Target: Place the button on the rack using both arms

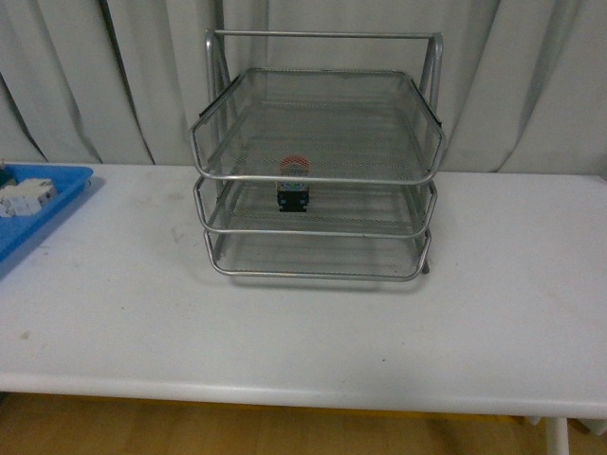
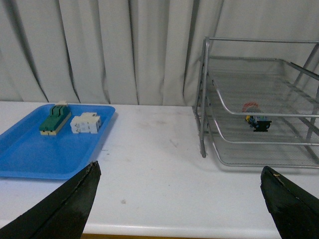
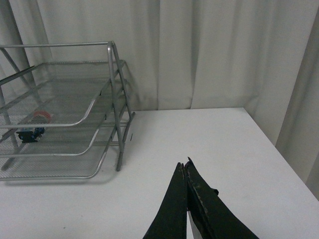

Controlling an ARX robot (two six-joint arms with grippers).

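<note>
The silver wire-mesh three-tier rack (image 1: 318, 178) stands at the back middle of the white table. The button (image 1: 294, 185), red cap and dark body, sits on the rack's middle tray, seen through the mesh. It also shows in the left wrist view (image 2: 257, 119) and in the right wrist view (image 3: 32, 128). My left gripper (image 2: 180, 174) is open and empty, low over the table's front edge, left of the rack (image 2: 259, 104). My right gripper (image 3: 185, 167) is shut with nothing in it, over the table to the right of the rack (image 3: 65, 114). Neither arm shows in the front view.
A flat blue plastic tray (image 1: 57, 204) lies at the table's left. In the left wrist view the tray (image 2: 35, 152) holds a green rectangular block (image 2: 55, 119) and a white blocky part (image 2: 85, 123). Grey curtains hang behind the table.
</note>
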